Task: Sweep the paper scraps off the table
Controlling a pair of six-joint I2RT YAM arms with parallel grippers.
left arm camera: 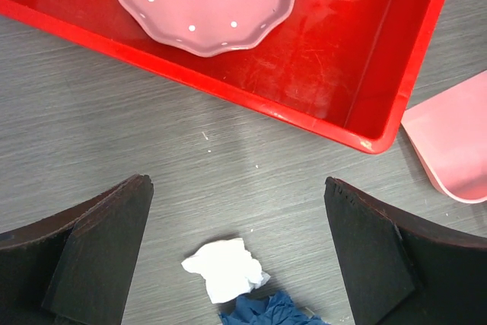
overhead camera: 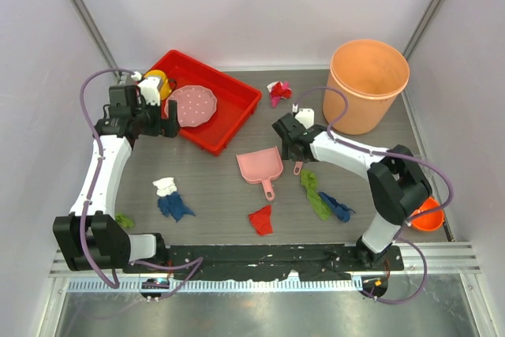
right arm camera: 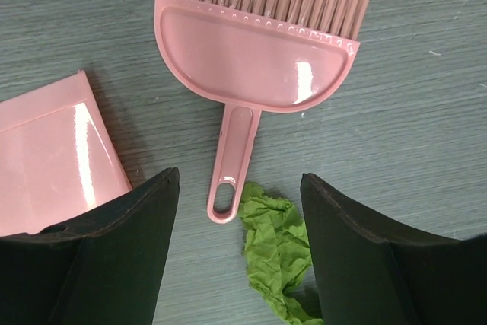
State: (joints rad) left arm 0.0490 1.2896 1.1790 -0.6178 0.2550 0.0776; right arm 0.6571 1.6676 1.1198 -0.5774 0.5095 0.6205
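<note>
- Seven paper scraps (overhead camera: 261,220) lie on the table (overhead camera: 213,195):
  - a white scrap (overhead camera: 165,186) and a blue scrap (overhead camera: 173,207) lie touching at lower left;
  - a small green scrap (overhead camera: 124,221) lies by the left arm's base;
  - a red scrap (overhead camera: 261,221) lies at bottom centre;
  - a long green scrap (overhead camera: 316,195) and a second blue scrap (overhead camera: 339,209) lie side by side right of centre;
  - a red-and-white scrap (overhead camera: 278,92) lies at upper centre.
- There are three containers.
  - One red tray (overhead camera: 241,120) at upper left holds one pink plate (overhead camera: 193,105) with white dots and a yellow object (overhead camera: 155,82), which is partly hidden by the arm.
  - One orange bucket (overhead camera: 347,112) stands at upper right.
  - One small orange bowl (overhead camera: 430,215) shows at lower right, behind the right arm.
- One pink dustpan (overhead camera: 260,167) lies at centre, with one pink brush (right arm camera: 251,58) just beside it.
- There are two hands.
  - The left hand (left arm camera: 236,218) is spread wide and holds nothing. It is over bare table beside the tray's near wall, with the white scrap below it.
  - The right hand (right arm camera: 240,188) is spread to either side of the brush handle, with a gap on both sides. The long green scrap lies at the handle's end.
</note>
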